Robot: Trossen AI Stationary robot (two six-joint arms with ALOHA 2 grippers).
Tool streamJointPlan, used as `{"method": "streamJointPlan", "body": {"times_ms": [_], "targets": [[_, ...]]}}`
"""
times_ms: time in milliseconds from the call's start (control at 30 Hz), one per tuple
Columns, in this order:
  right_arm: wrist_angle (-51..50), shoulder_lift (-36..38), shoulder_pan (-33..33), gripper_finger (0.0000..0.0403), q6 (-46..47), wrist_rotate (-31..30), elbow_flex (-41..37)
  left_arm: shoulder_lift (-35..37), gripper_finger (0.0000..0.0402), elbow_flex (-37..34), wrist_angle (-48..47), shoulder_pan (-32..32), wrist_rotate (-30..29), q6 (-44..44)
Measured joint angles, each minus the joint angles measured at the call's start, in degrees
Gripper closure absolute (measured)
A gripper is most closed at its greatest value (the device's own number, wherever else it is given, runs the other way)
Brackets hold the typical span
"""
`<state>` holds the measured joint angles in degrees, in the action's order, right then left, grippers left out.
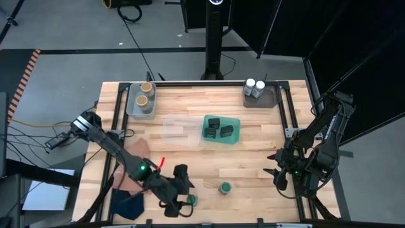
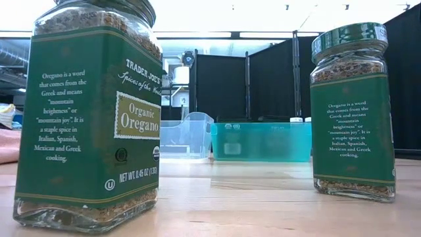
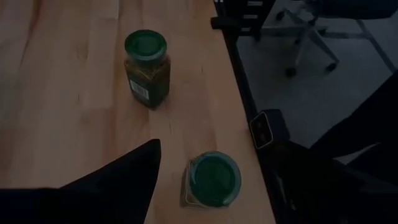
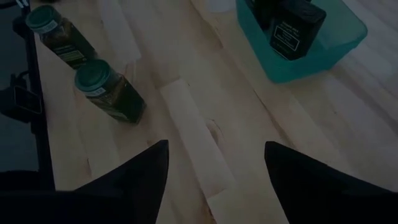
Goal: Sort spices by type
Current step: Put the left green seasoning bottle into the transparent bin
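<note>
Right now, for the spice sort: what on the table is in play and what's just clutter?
In play:
- two green-lidded oregano jars
- tan-lidded jars in the grey tray
- white-lidded jars in the second grey tray
- dark tins in the teal tray
- clear tray

Clutter:
- folded cloths
</note>
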<state>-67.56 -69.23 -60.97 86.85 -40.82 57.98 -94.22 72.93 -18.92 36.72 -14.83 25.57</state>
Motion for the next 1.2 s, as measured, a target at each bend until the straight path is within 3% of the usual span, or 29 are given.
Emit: {"method": "streamJointPlan", "body": {"times_ms": [333, 767, 1200], "targets": [[0.5, 0.0, 0.0, 0.0129, 0.0, 1.9, 0.0, -5.4, 0.0084, 0.0, 3.3, 2.5, -3.9, -1.2], [1.0, 0.0, 0.0, 0.0132, 0.2, 3.1, 0.0, -5.6, 0.0085, -5.8, 10.7, 2.8, -4.9, -0.8], [0.9, 0.0, 0.0, 0.0137, 0.1, 3.9, 0.0, -7.2, 0.0085, -5.8, 12.4, 2.6, -6.6, -4.3]]}}
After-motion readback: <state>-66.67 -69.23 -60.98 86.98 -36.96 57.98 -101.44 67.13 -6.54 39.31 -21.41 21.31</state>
